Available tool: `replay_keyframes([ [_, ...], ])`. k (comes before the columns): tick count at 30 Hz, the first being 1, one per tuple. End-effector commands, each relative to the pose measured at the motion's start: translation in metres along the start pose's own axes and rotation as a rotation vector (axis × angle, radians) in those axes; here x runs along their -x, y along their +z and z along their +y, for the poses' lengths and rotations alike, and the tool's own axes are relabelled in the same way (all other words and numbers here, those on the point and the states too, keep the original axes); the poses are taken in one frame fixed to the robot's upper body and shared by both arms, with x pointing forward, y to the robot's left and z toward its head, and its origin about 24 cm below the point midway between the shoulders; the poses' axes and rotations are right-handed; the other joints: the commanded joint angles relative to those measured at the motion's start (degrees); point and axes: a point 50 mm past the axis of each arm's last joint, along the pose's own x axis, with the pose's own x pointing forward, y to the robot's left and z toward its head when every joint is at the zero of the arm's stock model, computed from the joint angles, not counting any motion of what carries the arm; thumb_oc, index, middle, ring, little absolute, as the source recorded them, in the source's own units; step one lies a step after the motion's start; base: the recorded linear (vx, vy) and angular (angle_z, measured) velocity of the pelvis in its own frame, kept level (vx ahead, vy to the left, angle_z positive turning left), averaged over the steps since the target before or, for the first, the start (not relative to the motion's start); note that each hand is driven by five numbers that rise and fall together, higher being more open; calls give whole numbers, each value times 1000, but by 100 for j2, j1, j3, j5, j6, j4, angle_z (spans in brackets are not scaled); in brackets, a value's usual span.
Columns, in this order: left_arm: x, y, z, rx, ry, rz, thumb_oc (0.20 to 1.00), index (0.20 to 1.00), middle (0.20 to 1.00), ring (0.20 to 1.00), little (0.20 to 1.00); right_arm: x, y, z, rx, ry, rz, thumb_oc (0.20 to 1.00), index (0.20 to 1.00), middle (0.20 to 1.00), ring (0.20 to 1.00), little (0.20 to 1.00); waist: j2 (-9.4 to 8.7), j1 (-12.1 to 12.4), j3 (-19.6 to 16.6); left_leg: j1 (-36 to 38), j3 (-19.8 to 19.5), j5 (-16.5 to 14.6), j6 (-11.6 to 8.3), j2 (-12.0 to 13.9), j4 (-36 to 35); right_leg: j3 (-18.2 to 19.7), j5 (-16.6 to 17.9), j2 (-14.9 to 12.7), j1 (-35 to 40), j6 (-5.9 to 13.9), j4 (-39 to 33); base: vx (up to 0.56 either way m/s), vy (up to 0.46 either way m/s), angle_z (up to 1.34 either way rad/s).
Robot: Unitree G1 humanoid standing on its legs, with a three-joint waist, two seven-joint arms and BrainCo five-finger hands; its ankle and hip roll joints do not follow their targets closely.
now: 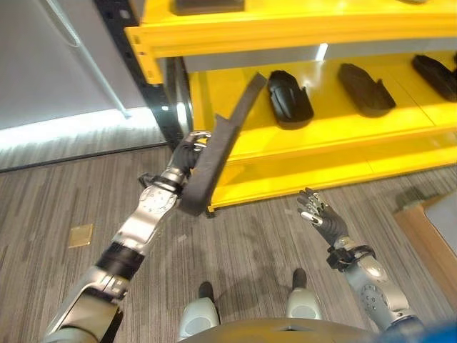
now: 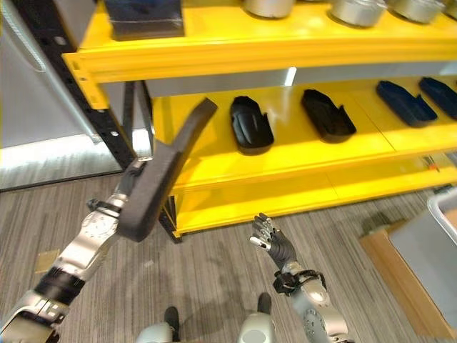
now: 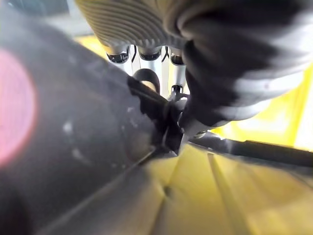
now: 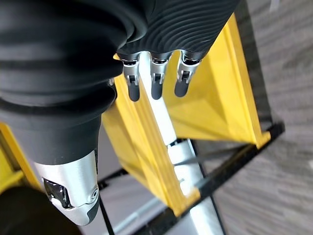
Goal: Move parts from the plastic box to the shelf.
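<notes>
Fingers point(image 3: 146, 54) of the left hand point(image 1: 187, 151) are curled round a long dark part point(image 1: 218, 146), pinching it against the thumb; the wrist view shows the dark slab pressed close under them. Beyond those fingers stands the yellow shelf point(image 1: 335, 136), the biggest thing here, its middle level just past the raised upper end of the held part. That part runs slanted, its top end up beside the leftmost black part on the shelf level, its lower end hanging below the hand above the grey wood-look floor point(image 1: 57, 193). A black upright post point(image 2: 86, 100) of the rack stands just beyond the left hand. Off to the right of the held part, on the middle level, lie black moulded parts: one point(image 2: 250, 123) nearest, another point(image 2: 328, 114) beside it, and two bluish ones point(image 2: 403, 102) further right. Lower and to the right, the right hand point(image 2: 275, 245) hangs in the air before the bottom shelf edge, fingers point(image 4: 155, 78) straight and relaxed, holding nothing.
</notes>
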Motion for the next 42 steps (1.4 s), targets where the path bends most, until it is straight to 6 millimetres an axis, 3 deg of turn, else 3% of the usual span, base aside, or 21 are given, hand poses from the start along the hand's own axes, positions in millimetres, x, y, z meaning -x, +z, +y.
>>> replay_keyframes([
  [1, -28, 44, 13, -157, 134, -219, 200, 200, 200, 200, 200, -9, 28, 8, 52, 72, -115, 1000, 1000, 1000, 1000, 1000, 63, 62, 226, 60, 107, 37, 71, 130, -126, 116, -309, 84, -50, -84, 314, -66, -34, -29],
  [5, -46, 43, 15, -246, 176, -189, 200, 200, 200, 200, 200, -10, 32, 11, 62, 90, -128, 1000, 1000, 1000, 1000, 1000, 23, -15, 330, 114, 185, 143, 31, 209, -263, 170, -281, 160, -146, -85, 315, -20, -25, -12],
  [9, -72, 52, 35, -322, 298, -156, 200, 200, 200, 200, 200, -12, 35, 16, 81, 125, -131, 1000, 1000, 1000, 1000, 1000, -57, -146, 510, 120, 328, 260, -23, 325, -352, 305, -233, 293, -390, -81, 350, -59, -34, -19],
  [14, -82, 51, 42, -196, 402, -105, 200, 200, 200, 200, 200, -12, 34, 18, 94, 132, -119, 1000, 1000, 1000, 1000, 1000, -141, -224, 686, 108, 401, 318, -41, 379, -374, 434, -176, 362, -555, -77, 395, -50, -32, -16],
  [22, -88, 50, 34, 8, 508, -78, 200, 200, 200, 200, 200, -16, 35, 23, 99, 129, -124, 1000, 1000, 1000, 1000, 1000, -176, -214, 819, 166, 401, 393, -94, 435, -447, 413, -227, 385, -558, -109, 463, -4, -32, -9],
  [25, -87, 48, 36, 12, 516, -72, 200, 200, 200, 200, 200, -16, 36, 22, 100, 126, -125, 1000, 1000, 1000, 1000, 1000, -157, -201, 813, 192, 387, 413, -102, 444, -490, 387, -240, 386, -529, -118, 470, 3, -4, 1],
  [34, -75, 46, 68, -10, 604, -62, 200, 200, 200, 200, 200, -16, 34, 18, 129, 116, -106, 1000, 1000, 1000, 1000, 1000, -63, -90, 777, 320, 319, 532, -139, 485, -720, 250, -290, 404, -439, -124, 492, 6, -17, 6],
  [37, -70, 46, 76, -12, 629, -74, 200, 200, 200, 200, 200, -20, 45, 22, 166, 133, -153, 1000, 1000, 1000, 1000, 1000, -41, -38, 793, 350, 306, 550, -134, 496, -763, 226, -303, 415, -428, -121, 510, -2, -8, 4],
  [40, -66, 46, 81, -6, 659, -85, 200, 200, 200, 200, 200, -22, 47, 23, 68, 119, -204, 1000, 1000, 1000, 1000, 1000, -13, -8, 805, 355, 274, 569, -128, 504, -791, 189, -322, 409, -422, -119, 534, -7, 3, 3],
  [42, -64, 46, 85, -12, 669, -86, 200, 200, 200, 200, 200, -25, 57, 22, 153, 65, -266, 1000, 1000, 1000, 1000, 1000, 19, 10, 820, 339, 248, 584, -125, 504, -811, 149, -332, 400, -415, -114, 543, -13, 7, 5],
])
